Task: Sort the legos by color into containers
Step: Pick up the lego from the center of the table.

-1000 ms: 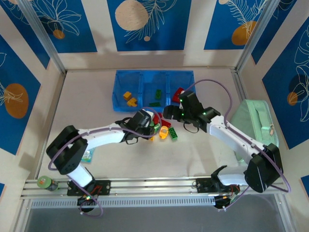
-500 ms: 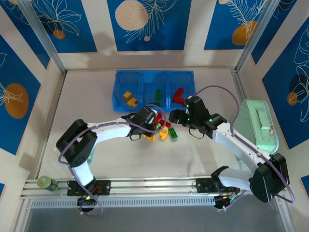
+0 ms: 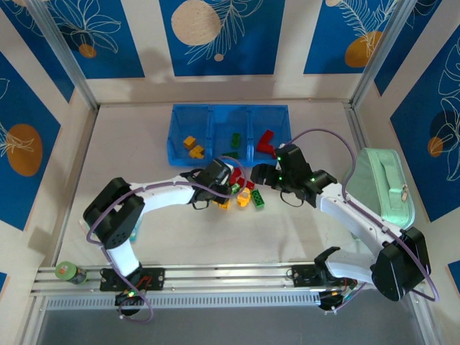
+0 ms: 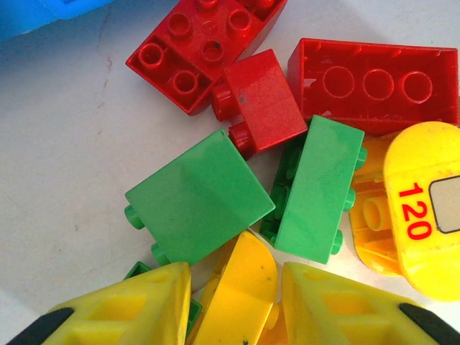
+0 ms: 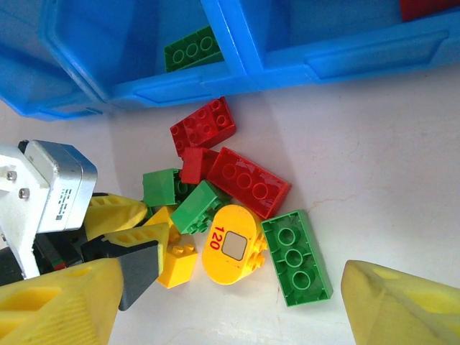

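Note:
A pile of red, green and yellow legos (image 3: 243, 194) lies on the table in front of the blue containers (image 3: 210, 129). The bins hold yellow (image 3: 192, 146), green (image 3: 233, 140) and red (image 3: 266, 138) legos. My left gripper (image 4: 237, 316) is down at the pile's left edge, partly open around a curved yellow lego (image 4: 244, 287). A green brick (image 4: 198, 198) lies just beyond its fingers. My right gripper (image 5: 230, 309) hangs open above the pile. Below it are a yellow oval piece marked 120 (image 5: 230, 244) and a flat green brick (image 5: 296, 257). The left gripper (image 5: 133, 226) shows at the left of the right wrist view.
A mint-green zipped pouch (image 3: 381, 187) lies at the right wall. A small green-topped bottle (image 3: 66, 272) stands at the near left corner, with a small card (image 3: 129, 230) by the left arm. Red bricks (image 5: 248, 181) sit on the pile's far side, close to the containers' front wall (image 5: 215, 83).
My right gripper has shifted a little, still above the pile. My left gripper has reached a little further right into the pile, jaws narrowing slightly.

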